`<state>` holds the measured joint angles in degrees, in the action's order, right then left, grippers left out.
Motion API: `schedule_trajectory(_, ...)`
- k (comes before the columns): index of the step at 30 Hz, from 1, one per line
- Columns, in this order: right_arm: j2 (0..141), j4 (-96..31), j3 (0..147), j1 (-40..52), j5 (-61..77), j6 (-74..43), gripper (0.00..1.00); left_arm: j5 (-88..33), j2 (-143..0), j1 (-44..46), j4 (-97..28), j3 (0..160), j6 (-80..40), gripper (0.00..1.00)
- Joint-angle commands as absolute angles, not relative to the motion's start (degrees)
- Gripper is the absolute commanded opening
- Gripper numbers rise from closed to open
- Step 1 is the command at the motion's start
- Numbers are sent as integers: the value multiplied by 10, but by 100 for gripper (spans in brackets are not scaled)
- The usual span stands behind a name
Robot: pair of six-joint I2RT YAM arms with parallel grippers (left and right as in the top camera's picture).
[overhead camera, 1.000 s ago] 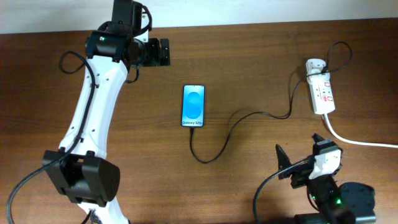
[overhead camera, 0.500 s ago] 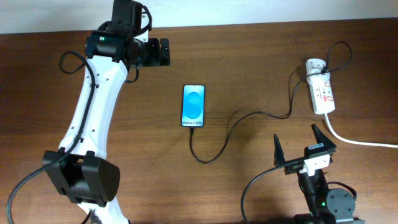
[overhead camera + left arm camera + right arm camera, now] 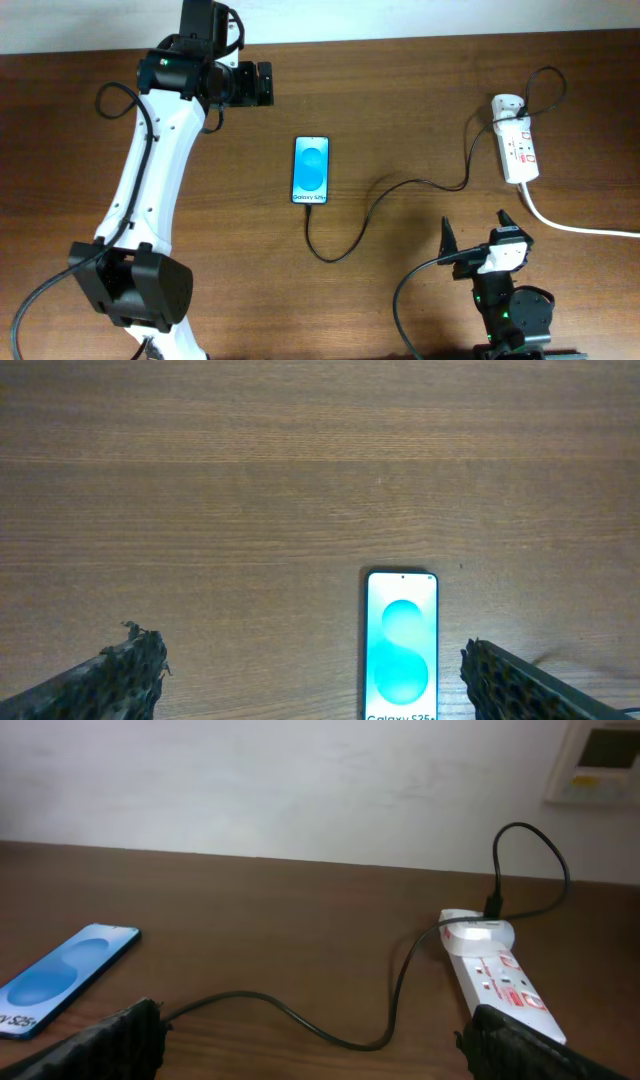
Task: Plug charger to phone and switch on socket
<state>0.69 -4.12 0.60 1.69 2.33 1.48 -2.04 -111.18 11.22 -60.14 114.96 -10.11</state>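
The phone (image 3: pixel 311 170) lies flat mid-table with its blue screen lit; it also shows in the left wrist view (image 3: pixel 401 645) and the right wrist view (image 3: pixel 60 975). The black charger cable (image 3: pixel 380 195) runs from the phone's near end, loops, and rises to a white adapter (image 3: pixel 506 103) on the socket (image 3: pixel 519 152). I cannot tell if the tip is seated. The socket also shows in the right wrist view (image 3: pixel 500 982). My left gripper (image 3: pixel 264 85) is open and empty, up and left of the phone. My right gripper (image 3: pixel 475 230) is open and empty, near the front edge below the socket.
A thick white cord (image 3: pixel 575 226) runs from the socket off the right edge. The cable loop (image 3: pixel 300 1018) lies between my right fingers' line of sight and the phone. A white wall with a small panel (image 3: pixel 600 760) stands behind the table.
My right arm has swung round and come down a little, so its open fingers now point toward the far side. The left arm, phone and cable have not moved.
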Motion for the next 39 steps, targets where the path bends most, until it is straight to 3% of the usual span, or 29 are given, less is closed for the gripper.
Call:
schedule_trajectory(1, 2, -47, 3, 19, 8, -3, 98, -17, -1116, 113, -601, 1147, -98, 100)
schedule_trajectory(34, 2, -46, 3, 19, 10, 14, 98, 8, -1100, 124, -621, 1144, -94, 99)
schedule_trajectory(39, 2, -46, 3, 19, 10, 14, 98, 69, -976, 136, -558, 971, -94, 99)
